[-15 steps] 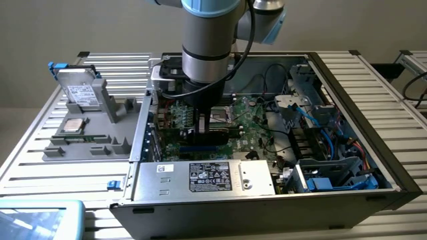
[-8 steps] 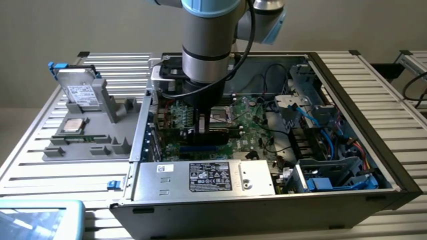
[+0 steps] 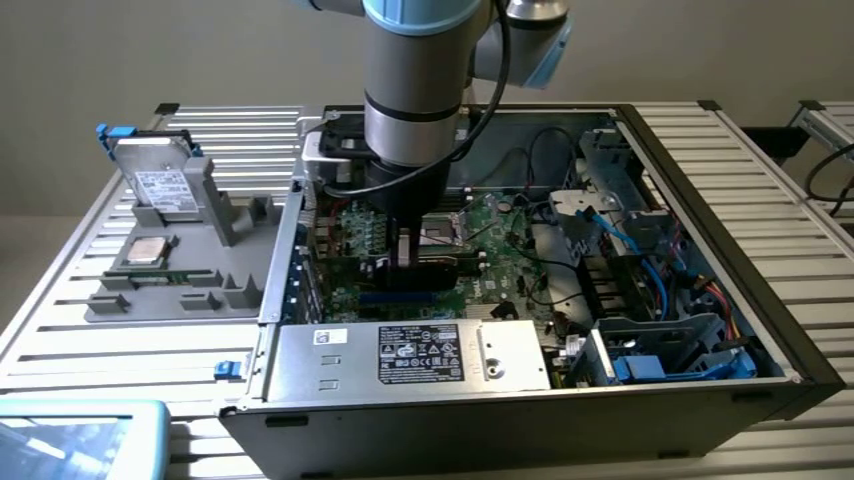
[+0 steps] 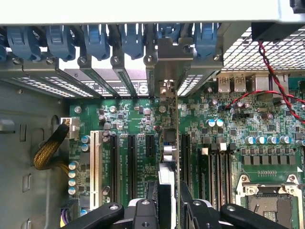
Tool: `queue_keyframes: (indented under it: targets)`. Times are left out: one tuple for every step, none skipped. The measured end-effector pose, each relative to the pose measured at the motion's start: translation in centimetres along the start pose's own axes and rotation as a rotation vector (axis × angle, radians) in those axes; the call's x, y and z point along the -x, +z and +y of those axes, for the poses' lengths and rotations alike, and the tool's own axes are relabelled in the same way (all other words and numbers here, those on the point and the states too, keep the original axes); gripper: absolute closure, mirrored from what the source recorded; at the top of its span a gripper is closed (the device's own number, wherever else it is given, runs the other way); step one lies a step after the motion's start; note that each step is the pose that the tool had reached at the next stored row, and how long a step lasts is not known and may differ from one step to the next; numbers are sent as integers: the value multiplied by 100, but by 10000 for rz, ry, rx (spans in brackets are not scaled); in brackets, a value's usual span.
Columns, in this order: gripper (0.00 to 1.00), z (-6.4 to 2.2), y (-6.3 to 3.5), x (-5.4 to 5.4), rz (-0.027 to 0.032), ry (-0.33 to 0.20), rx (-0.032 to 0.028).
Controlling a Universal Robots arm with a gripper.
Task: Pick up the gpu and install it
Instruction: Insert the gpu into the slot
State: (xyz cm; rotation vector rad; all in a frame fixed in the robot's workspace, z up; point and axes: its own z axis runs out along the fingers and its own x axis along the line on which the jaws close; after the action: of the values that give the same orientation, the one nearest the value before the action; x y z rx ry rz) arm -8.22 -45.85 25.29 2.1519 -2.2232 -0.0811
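Now, gpu [image 4: 167, 155] upright between partly closed jaws tight on it, over motherboard [image 4: 125, 117]

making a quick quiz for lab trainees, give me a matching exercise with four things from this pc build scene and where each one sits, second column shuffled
1. gpu
2. hard drive
3. processor chip
4. power supply

a. lying flat on the grey tray
b. labelled silver box inside the case
c. held on edge in the tool, over the motherboard slots
d. propped up on end in the grey tray

Pairs: 1-c, 2-d, 3-a, 4-b
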Motion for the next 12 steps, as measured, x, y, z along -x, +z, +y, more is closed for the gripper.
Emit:
queue_keyframes:
  targets:
    - [72,0,6,1,4,1,0]
    - [72,-1,13,1,4,1,-2]
    - [72,-1,18,1,7,2,-1]
    - [72,-1,23,1,9,2,-1]
    - [72,-1,27,1,11,2,-1]
    - [72,-1,27,1,13,2,0]
    - [72,-1,27,1,14,2,1]
    - [72,-1,29,1,11,2,-1]
    - [72,-1,29,1,11,2,0]
    - [72,-1,29,1,11,2,-1]
    - [72,0,30,1,12,2,0]
    - [72,0,32,1,11,2,-1]
